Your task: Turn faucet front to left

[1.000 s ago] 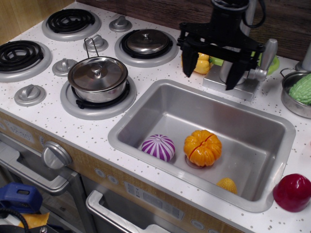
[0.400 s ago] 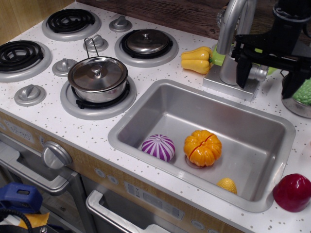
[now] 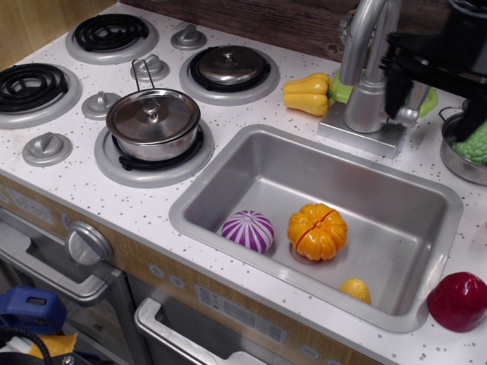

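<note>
Open counter is lying left of the faucet [image 3: 367, 91], though the yellow squash [image 3: 307, 94] is crowding its base on that side; the black gripper [image 3: 434, 91] is blurring past on the right, boxed in by the pot of greens [image 3: 466, 149]; the sink basin [image 3: 266, 176] in front is sitting mostly open

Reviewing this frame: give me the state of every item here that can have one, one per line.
faucet: upright on its base behind the sink, not gripped
gripper: open, fingers pointing down, right of the faucet
pot: lidded, sitting on the front burner
orange pumpkin: in the sink, showing a split
purple onion: whole, in the sink
red ball: on the counter at the sink's right corner
</note>
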You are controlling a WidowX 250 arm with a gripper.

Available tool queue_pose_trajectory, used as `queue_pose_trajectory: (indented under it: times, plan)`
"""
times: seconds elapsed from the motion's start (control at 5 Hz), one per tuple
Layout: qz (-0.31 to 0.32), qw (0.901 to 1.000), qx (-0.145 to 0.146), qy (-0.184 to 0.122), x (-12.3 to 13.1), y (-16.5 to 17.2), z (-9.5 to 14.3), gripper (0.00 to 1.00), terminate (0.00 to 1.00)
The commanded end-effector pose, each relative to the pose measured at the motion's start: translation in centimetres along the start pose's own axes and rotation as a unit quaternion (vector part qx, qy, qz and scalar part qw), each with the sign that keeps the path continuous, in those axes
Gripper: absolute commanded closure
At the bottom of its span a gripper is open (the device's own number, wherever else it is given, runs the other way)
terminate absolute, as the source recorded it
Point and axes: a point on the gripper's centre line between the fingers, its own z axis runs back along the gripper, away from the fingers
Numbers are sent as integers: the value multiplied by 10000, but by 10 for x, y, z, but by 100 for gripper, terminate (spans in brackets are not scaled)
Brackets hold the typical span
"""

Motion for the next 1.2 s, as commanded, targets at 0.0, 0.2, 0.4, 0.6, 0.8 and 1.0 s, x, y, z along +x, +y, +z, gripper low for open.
queue_pose_trajectory:
  times: [0.0, 0.2, 0.4, 0.6, 0.8, 1.0]
  plan:
    - [-244, 9993, -76, -277, 17, 21, 19, 0, 0]
    - [-348, 9988, -64, -326, 19, 32, 17, 0, 0]
    - [-491, 9982, -57, -349, 21, 46, 16, 0, 0]
    - [-587, 9976, -60, -370, 22, 59, 16, 0, 0]
    - [-675, 9970, -50, -374, 24, 73, 20, 0, 0]
    - [-786, 9962, -79, -374, 27, 83, 20, 0, 0]
